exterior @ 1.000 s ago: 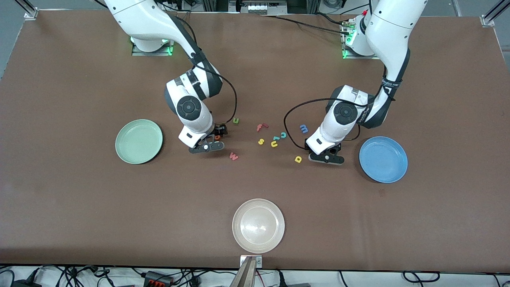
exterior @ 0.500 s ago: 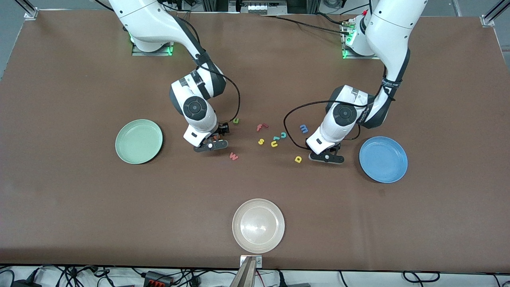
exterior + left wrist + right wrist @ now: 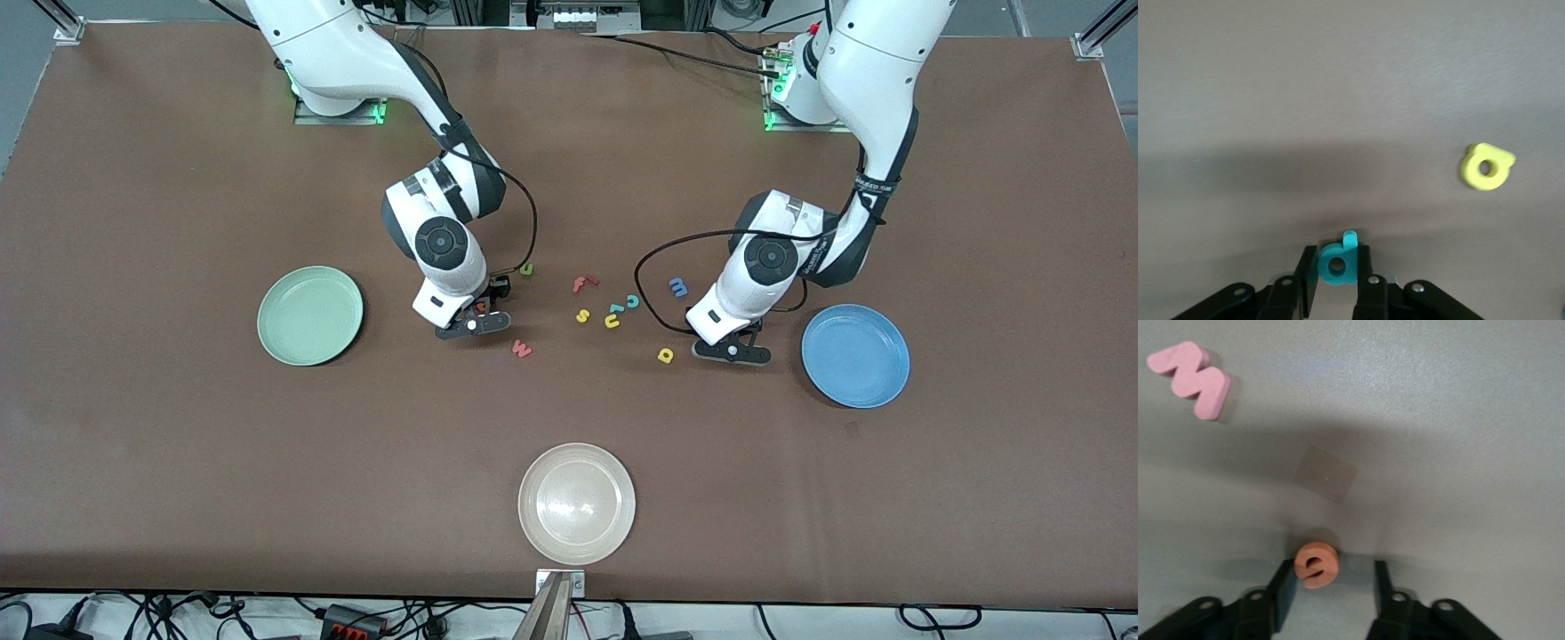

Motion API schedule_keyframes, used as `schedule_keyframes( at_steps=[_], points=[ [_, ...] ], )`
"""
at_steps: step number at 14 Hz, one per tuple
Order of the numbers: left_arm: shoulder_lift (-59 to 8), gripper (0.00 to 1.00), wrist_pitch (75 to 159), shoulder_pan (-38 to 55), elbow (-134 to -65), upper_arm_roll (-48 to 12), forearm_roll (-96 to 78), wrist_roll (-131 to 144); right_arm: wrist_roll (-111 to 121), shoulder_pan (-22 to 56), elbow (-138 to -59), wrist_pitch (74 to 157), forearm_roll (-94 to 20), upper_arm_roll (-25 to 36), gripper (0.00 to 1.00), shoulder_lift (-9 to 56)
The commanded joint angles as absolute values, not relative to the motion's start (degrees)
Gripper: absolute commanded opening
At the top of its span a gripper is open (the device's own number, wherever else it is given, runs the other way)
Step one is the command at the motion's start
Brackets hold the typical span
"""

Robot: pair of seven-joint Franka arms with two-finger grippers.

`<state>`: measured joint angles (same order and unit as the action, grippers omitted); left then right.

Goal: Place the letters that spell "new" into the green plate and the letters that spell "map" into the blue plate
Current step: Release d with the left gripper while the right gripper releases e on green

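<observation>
My left fingers [image 3: 1337, 283] are clamped on the teal "p" [image 3: 1337, 262], low at the worktop [image 3: 178, 444]; the yellow "a" [image 3: 1485, 167] lies near it, the blue "m" [image 3: 678, 286] farther from the front camera, the blue plate [image 3: 855, 356] toward my left arm's end; my right fingers [image 3: 1331, 597] stand apart around the orange "e" [image 3: 1315, 564], one touching it, the other clear; the pinkish-red "w" [image 3: 1191, 379] lies near; the olive-green "n" [image 3: 527, 268] sits just beside my right wrist; the green plate [image 3: 310, 315] lies toward my right arm's end.
</observation>
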<state>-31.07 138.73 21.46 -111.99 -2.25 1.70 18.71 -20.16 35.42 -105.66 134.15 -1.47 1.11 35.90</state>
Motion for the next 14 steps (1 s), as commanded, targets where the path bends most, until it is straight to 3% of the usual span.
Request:
schedule_keyframes(
  at_steps=[1,3,5,9,10,13,14],
  points=[
    [-27.3,0.26,124.1,19.5,-105.8,-1.7,6.1,18.2,-20.6,36.2,-105.0,134.9,-0.3,1.7,0.51,36.9],
    [-27.3,0.26,118.5,16.0,-102.7,-1.8,9.8,17.8,-20.5,36.2,-104.7,134.8,-0.3,1.7,0.34,36.8],
    [-27.3,0.26,118.6,11.3,-102.4,-1.8,12.6,12.8,-20.1,35.9,-104.6,134.7,-0.3,1.8,0.13,36.8],
    [-30.3,0.28,123.3,4.1,-103.2,-2.0,12.7,2.6,-19.9,33.8,-104.7,131.9,-0.3,4.7,0.06,33.0],
    [-30.8,0.33,123.5,3.8,-103.2,-2.0,12.7,2.5,-20.3,33.8,-104.7,129.7,-0.3,6.7,0.06,31.9],
    [-30.4,1.00,123.1,3.3,-103.4,-2.4,12.0,2.8,-17.2,33.6,-105.1,124.1,-0.1,15.0,0.06,28.8],
    [-30.1,1.00,122.7,3.1,-103.4,-2.7,11.8,2.8,-13.9,33.3,-105.3,121.4,-0.2,17.6,0.06,28.0]
  ],
)
